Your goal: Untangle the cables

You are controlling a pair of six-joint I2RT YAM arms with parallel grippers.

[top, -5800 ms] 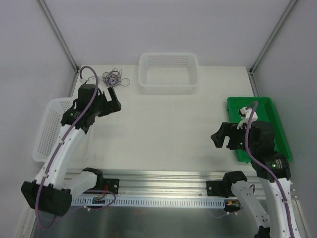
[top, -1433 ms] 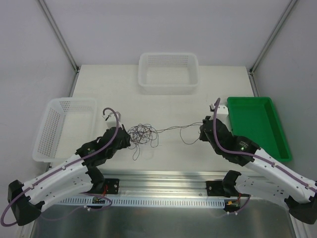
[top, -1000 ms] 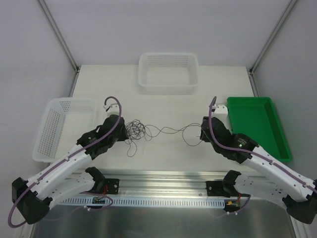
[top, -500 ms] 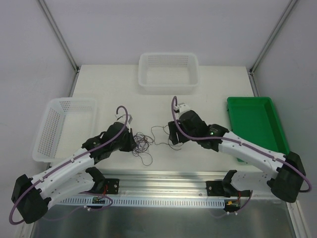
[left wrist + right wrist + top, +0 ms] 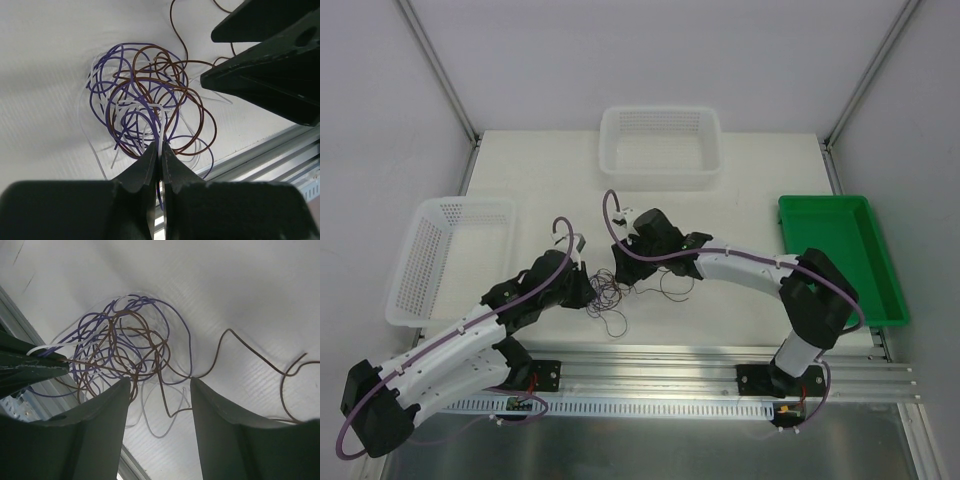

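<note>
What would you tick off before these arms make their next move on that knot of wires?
1. Left end effector has a grip on the cables: ok, shut on a white strand.
2. Right end effector ready to grab: ok, jaws apart over the tangle.
3. A strand sits between the right jaws: cannot tell, loops show in the gap but depth is unclear.
4. Cables separated: not ok, purple, brown and white loops bunched together.
5. Tangle lies on the table, outside the far basket: ok.
</note>
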